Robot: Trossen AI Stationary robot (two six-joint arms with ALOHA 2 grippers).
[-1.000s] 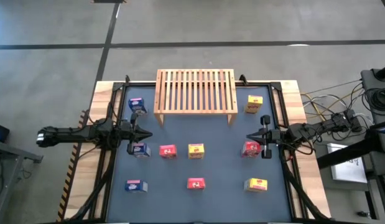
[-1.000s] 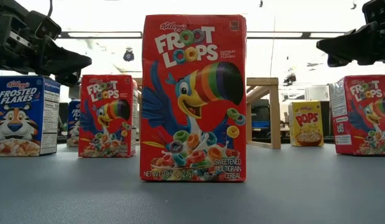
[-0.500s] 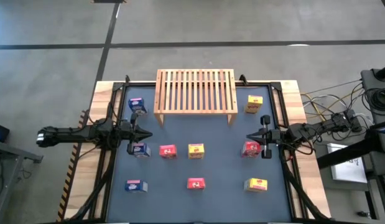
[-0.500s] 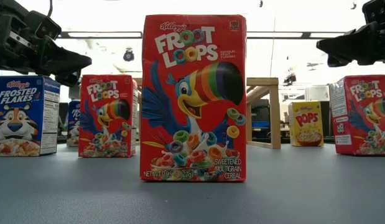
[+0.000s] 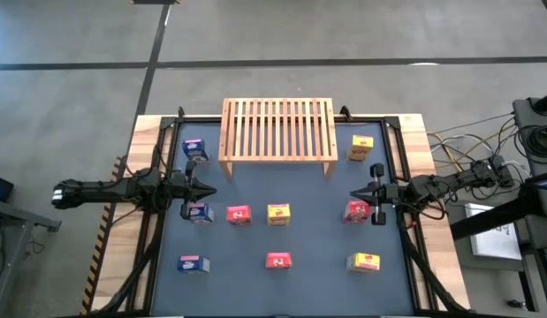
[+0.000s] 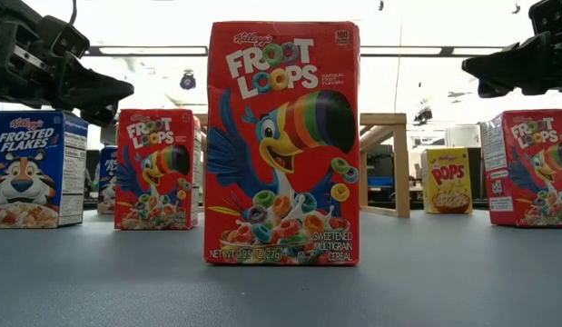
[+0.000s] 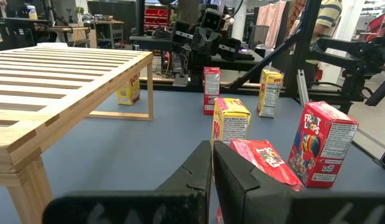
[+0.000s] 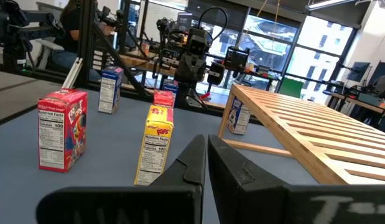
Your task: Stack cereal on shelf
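Nothing has gone up yet, as far as I can judge: the shelf (image 5: 277,129) stands bare at the far middle of the table (image 5: 308,283), and all nine cereal boxes sit on the dark mat. So this looks like the very start, with the first pick not yet begun.

The left gripper (image 5: 205,189) hangs at the left edge, fingers pressed together and empty, as its own wrist view shows. Just beside it on the near side is a blue box (image 5: 197,212); another blue box (image 5: 193,148) stands farther back by the shelf's left leg, and a third (image 5: 193,263) sits near the front left.

The right gripper (image 5: 360,193) waits at the right edge, fingers likewise closed on nothing. A red box (image 5: 356,212) stands right next to it, nearly under the arm. A yellow box (image 5: 361,147) stands to the right of the shelf, and another (image 5: 364,261) lies near the front right.

Down the middle are a red box (image 5: 239,215) and a yellow box (image 5: 278,213) side by side, with one more red box (image 5: 278,261) nearer the front.

Next, I'd say one arm has to spread its fingers, drop over its closest box, square up across the narrow faces, grip, lift clear of the slats and set it down on the shelf.
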